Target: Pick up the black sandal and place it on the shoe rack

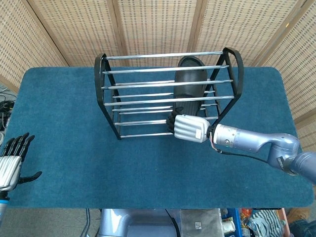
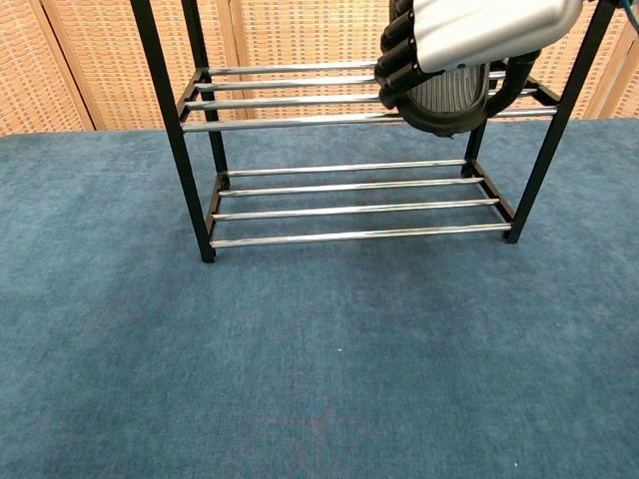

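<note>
Gripping black sandal: right hand, at shoe rack

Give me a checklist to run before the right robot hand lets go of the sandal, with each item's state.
1. Right robot hand grips the black sandal at its heel: ok.
2. Sandal lies over the shoe rack middle tier: ok.
3. Sole rests flat on the middle bars: cannot tell; the chest view shows the heel at bar level, contact unclear.
4. Heel end supported by the front bar: cannot tell.
5. Left robot hand away from the rack, holding nothing: ok.
</note>
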